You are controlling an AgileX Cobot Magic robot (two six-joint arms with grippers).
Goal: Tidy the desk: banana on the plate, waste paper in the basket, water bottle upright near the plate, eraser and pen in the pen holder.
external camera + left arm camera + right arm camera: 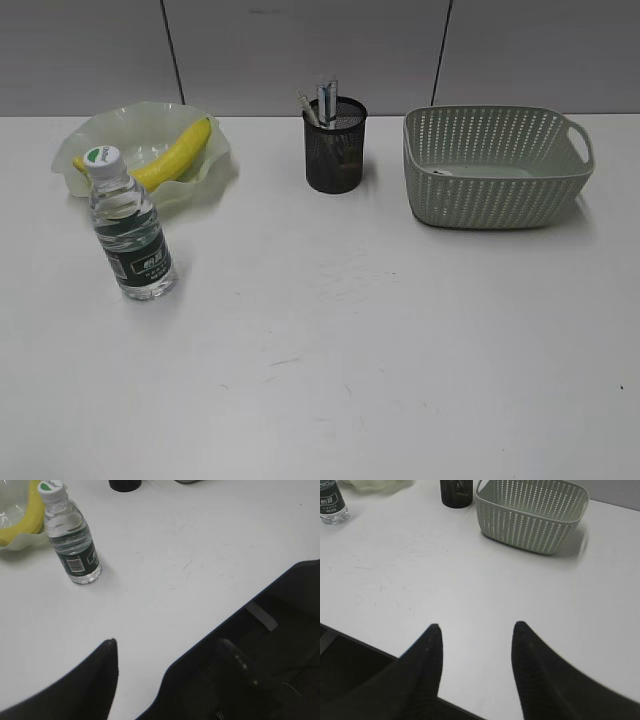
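With the banana [178, 153] on the plate [120, 125] and the bottle [130, 228] upright, the right gripper [477, 635] hangs open and empty; the left gripper is open and empty too.

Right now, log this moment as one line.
banana on plate | bottle upright | pens in holder | basket | both tools open, empty

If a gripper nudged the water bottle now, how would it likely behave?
The water bottle stands upright on a narrow base, so a high push would probably tip it. It looks nearly full, so fairly heavy. Its round, smooth body might roll once down.
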